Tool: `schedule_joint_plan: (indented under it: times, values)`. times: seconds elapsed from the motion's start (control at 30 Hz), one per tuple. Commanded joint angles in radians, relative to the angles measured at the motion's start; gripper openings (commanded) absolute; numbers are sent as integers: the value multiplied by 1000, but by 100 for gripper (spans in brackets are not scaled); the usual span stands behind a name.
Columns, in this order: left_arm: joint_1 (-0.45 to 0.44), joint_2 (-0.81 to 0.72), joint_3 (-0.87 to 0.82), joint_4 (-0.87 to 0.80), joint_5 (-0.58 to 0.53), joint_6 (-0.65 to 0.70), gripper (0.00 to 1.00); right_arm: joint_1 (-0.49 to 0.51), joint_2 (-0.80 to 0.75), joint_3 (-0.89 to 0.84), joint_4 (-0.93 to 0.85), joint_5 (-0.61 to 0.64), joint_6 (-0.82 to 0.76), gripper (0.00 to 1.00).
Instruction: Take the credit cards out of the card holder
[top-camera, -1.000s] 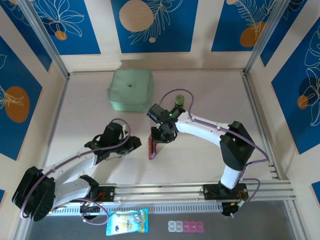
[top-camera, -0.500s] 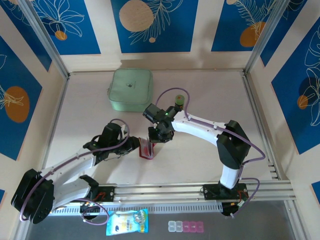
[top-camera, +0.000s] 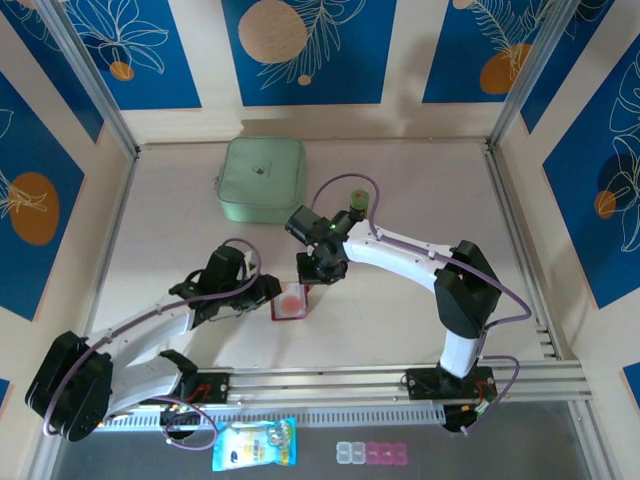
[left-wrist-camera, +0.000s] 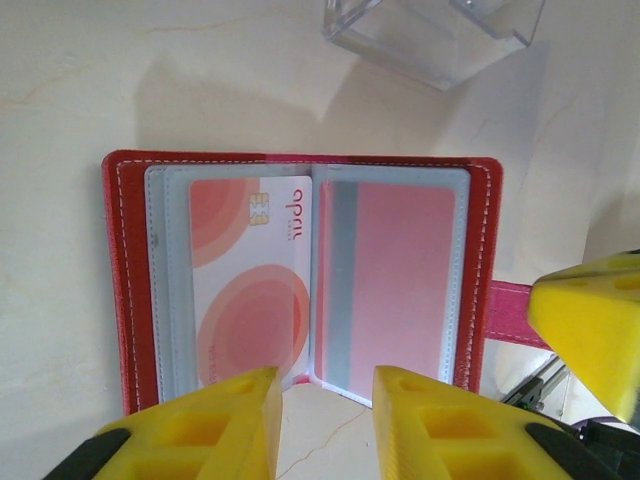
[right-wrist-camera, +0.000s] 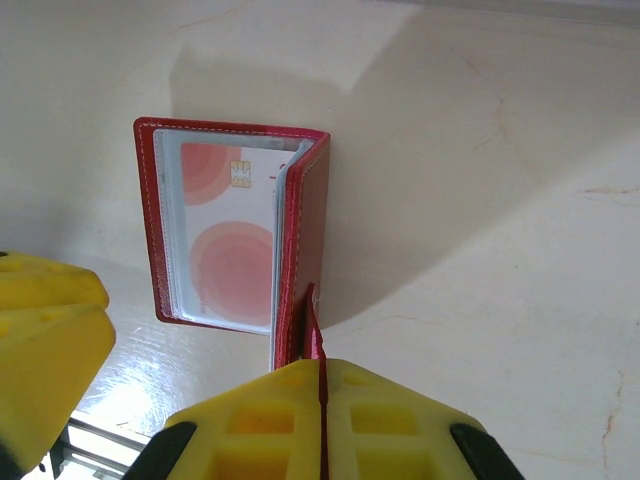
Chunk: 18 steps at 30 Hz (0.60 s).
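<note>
Now card holder (top-camera: 289, 301) open on bench (top-camera: 420, 190), frame centre. Right tool (right-wrist-camera: 320, 400) pinched shut on strap tab (right-wrist-camera: 310, 325). Left tool (left-wrist-camera: 322, 420) part-open, empty, at holder's upper left edge. Credit cards (left-wrist-camera: 250, 285) likely light, stiff, slick inside clear pockets; best pinch at card's short edge.

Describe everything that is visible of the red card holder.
The card holder is a red, leather-like folding wallet with pale stitching, lying open on the table. Its clear pockets hold an orange chip card and a pink card with a grey band. The right gripper pinches its strap tab, holding one leaf upright.
</note>
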Motion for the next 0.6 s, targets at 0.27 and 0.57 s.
schedule_joint_plan:
  times: [0.27,0.57]
  values:
    - [10,3,10,-2,20,12,29,19,22,30,34,-65,0,3]
    - [11,-70,44,-111,-24,50,29,40,56,56,36,-65,3,3]
